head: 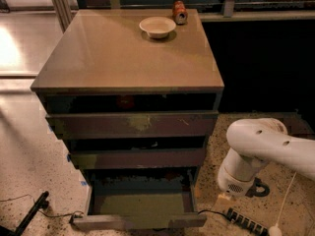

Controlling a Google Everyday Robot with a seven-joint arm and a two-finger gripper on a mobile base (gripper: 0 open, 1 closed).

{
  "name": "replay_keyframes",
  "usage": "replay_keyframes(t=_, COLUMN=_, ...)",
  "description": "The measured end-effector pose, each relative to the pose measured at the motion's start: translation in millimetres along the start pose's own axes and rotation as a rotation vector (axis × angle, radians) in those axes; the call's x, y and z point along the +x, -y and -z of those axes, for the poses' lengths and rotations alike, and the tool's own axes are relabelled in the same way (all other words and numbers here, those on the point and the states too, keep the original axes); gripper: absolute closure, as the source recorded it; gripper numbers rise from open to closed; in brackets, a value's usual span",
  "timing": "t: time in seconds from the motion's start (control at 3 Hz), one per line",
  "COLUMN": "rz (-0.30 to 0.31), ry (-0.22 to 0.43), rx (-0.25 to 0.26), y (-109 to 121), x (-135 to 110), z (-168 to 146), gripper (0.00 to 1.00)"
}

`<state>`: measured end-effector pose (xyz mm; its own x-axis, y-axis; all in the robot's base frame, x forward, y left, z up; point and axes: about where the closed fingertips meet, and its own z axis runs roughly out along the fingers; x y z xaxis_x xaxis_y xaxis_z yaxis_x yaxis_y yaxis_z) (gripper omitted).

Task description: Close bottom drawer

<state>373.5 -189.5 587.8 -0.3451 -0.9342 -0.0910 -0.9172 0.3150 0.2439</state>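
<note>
The bottom drawer (pixel 138 221) of the cabinet stands pulled far out at floor level. Its olive-green inner floor (pixel 140 203) shows between dark sides, and its flat front faces me at the bottom edge of the camera view. My white arm (pixel 268 144) reaches in from the right, to the right of the cabinet. My gripper (pixel 224 196) hangs low at the arm's end, just right of the open drawer's right side and apart from it.
The widest drawer front with a pale scuff (pixel 133 124) and the mid-width front (pixel 138 158) sit slightly out above. A white bowl (pixel 157 26) and a can (pixel 180 12) stand on the cabinet top. A power strip (pixel 244 220) and cables lie on the floor at right, a black object (pixel 32 213) at left.
</note>
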Motion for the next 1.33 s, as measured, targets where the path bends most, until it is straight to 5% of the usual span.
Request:
replay_keyframes(t=0.67, rz=-0.053, ry=-0.048, rx=-0.205, y=16.6, x=17.1, z=-119.9, gripper=1.00)
replay_keyframes(t=1.33, rz=-0.048, ry=-0.044, rx=-0.238, y=17.9, x=19.8, z=-136.9, gripper=1.00)
